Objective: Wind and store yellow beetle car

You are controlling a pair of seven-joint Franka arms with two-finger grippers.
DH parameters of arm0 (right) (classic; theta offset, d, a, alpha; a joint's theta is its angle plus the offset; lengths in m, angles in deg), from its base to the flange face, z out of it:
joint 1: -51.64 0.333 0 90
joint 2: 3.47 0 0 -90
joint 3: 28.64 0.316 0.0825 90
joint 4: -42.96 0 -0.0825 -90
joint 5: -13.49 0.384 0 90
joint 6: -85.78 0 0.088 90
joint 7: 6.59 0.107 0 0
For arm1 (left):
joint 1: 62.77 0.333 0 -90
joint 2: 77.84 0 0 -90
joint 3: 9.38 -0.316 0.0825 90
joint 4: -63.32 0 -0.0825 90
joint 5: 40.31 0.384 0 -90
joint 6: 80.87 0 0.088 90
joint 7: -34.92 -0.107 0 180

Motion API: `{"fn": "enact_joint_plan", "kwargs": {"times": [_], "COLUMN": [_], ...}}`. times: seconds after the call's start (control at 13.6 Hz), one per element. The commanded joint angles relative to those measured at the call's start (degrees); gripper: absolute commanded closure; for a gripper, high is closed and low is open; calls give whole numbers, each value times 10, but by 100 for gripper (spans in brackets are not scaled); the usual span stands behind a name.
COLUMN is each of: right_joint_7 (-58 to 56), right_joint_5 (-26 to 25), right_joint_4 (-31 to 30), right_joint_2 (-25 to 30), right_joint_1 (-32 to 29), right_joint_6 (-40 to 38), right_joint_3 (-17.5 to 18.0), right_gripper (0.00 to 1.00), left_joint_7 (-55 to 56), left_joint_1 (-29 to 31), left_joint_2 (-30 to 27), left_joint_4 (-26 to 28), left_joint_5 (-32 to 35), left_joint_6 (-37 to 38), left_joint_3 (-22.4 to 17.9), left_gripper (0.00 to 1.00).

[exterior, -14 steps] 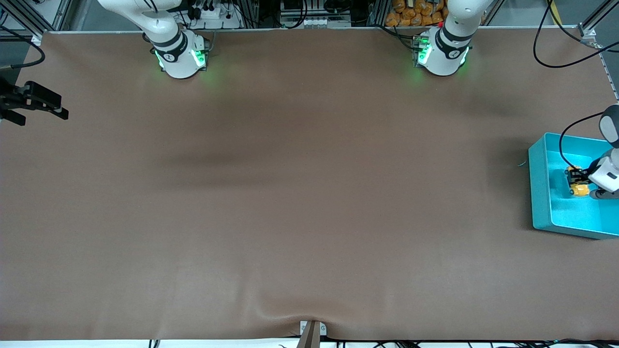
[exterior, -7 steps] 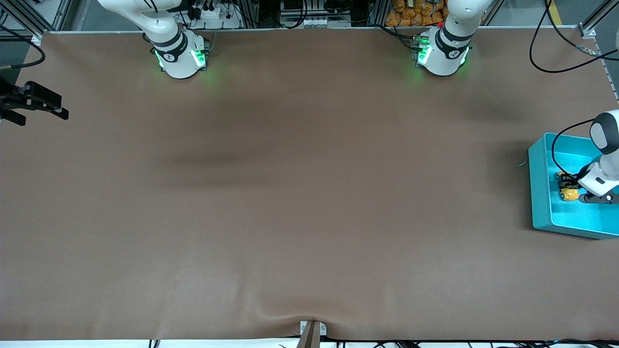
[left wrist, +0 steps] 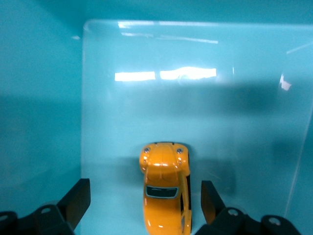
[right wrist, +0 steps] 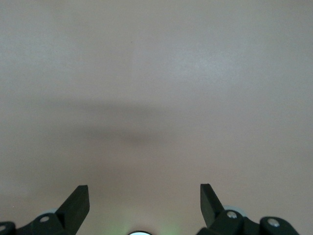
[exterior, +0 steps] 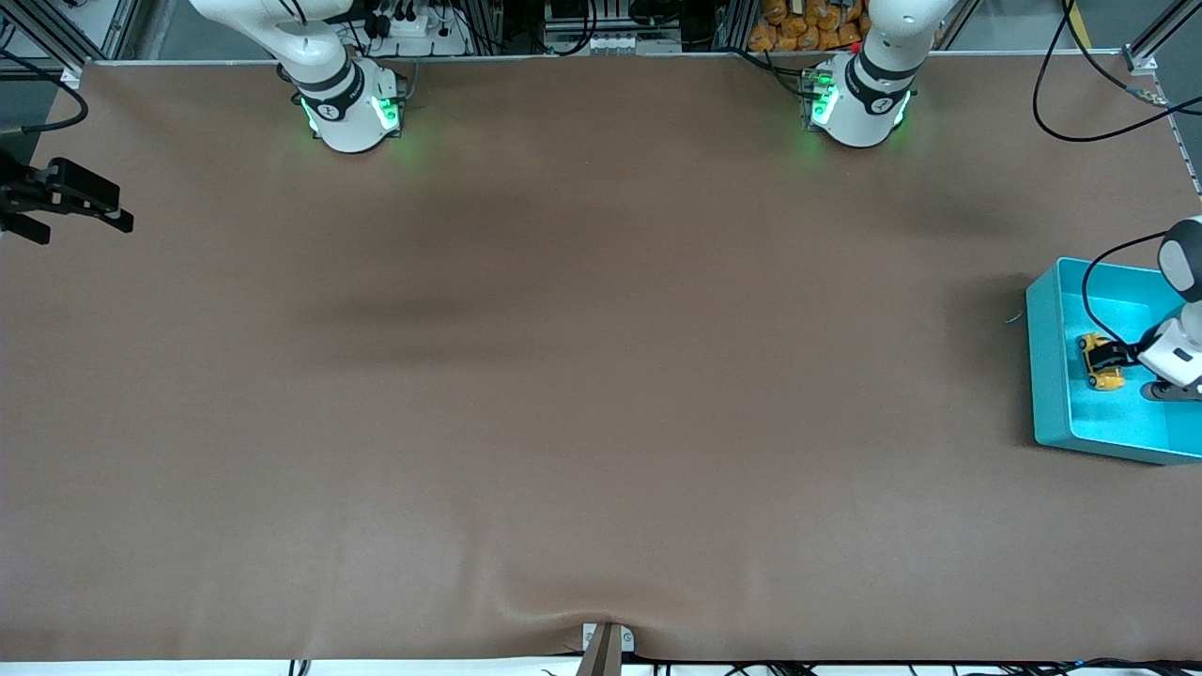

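The yellow beetle car [exterior: 1101, 361] stands on its wheels on the floor of the teal bin [exterior: 1047, 376] at the left arm's end of the table. My left gripper [exterior: 1116, 358] is down inside the bin, open, with a finger on either side of the car and a gap to each. In the left wrist view the car [left wrist: 165, 196] sits between the spread fingers of the left gripper [left wrist: 144, 198], on the bin floor [left wrist: 195, 122]. My right gripper [right wrist: 144, 196] waits open over bare brown table, holding nothing.
A black device [exterior: 66, 199] juts in over the table edge at the right arm's end. A black cable [exterior: 1094, 282] loops from the left arm over the bin. The brown mat has a raised fold [exterior: 601, 615] at its front edge.
The left gripper has opened and let go of the car, which now rests on the bin floor, a little closer to the bin wall toward the table's middle. The right arm is unchanged.
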Motion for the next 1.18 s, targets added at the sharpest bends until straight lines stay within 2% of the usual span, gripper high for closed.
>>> {"fn": "enact_joint_plan", "kwargs": {"times": [0.0,0.07,0.29,0.52,0.66,0.88,1.1], "right_joint_7": [7,7,6,7,7,7,7], "right_joint_5": [-5,-5,-4,-3,-3,-3,-3], "right_joint_4": [1,1,1,1,1,1,1], "right_joint_2": [3,3,2,2,2,3,3], "right_joint_1": [5,5,5,5,5,5,5], "right_joint_6": [0,1,2,2,2,2,1], "right_joint_3": [-3,-3,-3,-3,-3,-3,-3], "right_gripper": [0,0,0,0,0,0,0], "left_joint_7": [5,1,-5,-5,-2,5,8], "left_joint_1": [-6,-8,-16,-82,-133,-217,-278], "left_joint_2": [-47,-64,-118,-208,-247,-267,-312], "left_joint_4": [11,13,9,-13,-70,-172,-184], "left_joint_5": [7,4,-40,-180,-242,-245,-255], "left_joint_6": [9,17,85,195,308,468,519], "left_joint_3": [5,6,42,38,24,-5,-35], "left_gripper": [0,0,0,0,0,0,0]}}
